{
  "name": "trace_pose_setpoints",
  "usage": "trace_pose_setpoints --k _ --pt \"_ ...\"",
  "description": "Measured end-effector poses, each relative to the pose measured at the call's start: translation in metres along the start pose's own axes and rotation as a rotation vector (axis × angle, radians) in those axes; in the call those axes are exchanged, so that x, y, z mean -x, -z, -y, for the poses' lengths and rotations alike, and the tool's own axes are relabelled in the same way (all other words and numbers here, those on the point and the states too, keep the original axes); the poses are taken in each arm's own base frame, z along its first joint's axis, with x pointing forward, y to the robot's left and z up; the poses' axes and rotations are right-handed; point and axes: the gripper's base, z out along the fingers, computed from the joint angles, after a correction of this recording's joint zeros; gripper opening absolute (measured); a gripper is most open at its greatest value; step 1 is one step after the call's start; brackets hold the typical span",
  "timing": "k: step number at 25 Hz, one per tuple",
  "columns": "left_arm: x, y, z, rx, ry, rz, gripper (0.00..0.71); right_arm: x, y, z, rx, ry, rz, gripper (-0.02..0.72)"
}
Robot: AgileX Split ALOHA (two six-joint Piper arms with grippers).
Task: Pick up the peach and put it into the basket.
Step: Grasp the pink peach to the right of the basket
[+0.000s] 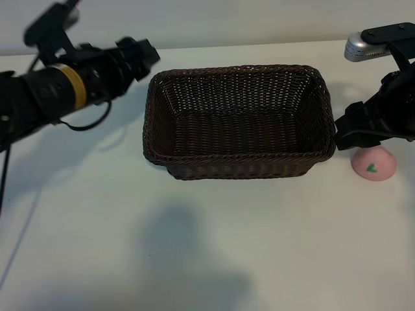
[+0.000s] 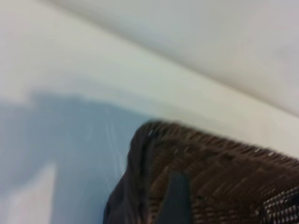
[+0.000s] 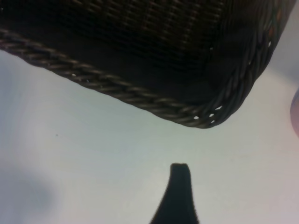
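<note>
The pale-pink peach (image 1: 374, 163) with a green leaf mark rests on the white table just off the right end of the dark-brown wicker basket (image 1: 237, 159). My right gripper (image 1: 342, 133) hovers open beside that end of the basket, just behind and above the peach, holding nothing. In the right wrist view one dark finger (image 3: 180, 186) points at the basket's corner (image 3: 205, 116), and a sliver of the peach (image 3: 295, 112) shows at the frame's edge. My left gripper (image 1: 139, 53) hangs open and empty by the basket's far left corner (image 2: 154, 140).
The white table (image 1: 194, 246) stretches in front of the basket, with soft shadows on it. The left arm's cable (image 1: 91, 123) droops over the table at the left. The table's back edge runs just behind the basket.
</note>
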Motion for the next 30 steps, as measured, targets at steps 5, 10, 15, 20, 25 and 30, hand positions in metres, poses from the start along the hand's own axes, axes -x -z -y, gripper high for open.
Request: trace_pose_setpoints --k 5,10,15,20,25,30 --pt "0.017 0.032 0.012 0.008 -0.126 0.091 0.63 0.0 0.0 0.0 0.0 0.0 -0.001 0.593" --pt "0.028 0.06 0.024 -0.019 -0.388 0.161 0.615 0.0 0.0 0.0 0.0 0.0 -0.001 0.593" --pt "0.034 0.078 0.03 -0.02 -0.498 0.217 0.6 -0.001 0.0 0.0 0.001 0.0 -0.006 0.593" --pt "0.041 0.101 0.039 -0.039 -0.567 0.286 0.598 -0.002 0.0 0.0 0.005 0.0 -0.022 0.593" --pt "0.046 0.131 0.047 -0.043 -0.735 0.374 0.598 -0.002 0.0 0.0 0.005 0.0 -0.023 0.593" --pt "0.047 0.17 0.05 -0.035 -0.764 0.491 0.597 -0.002 0.0 0.0 0.005 0.0 -0.024 0.593"
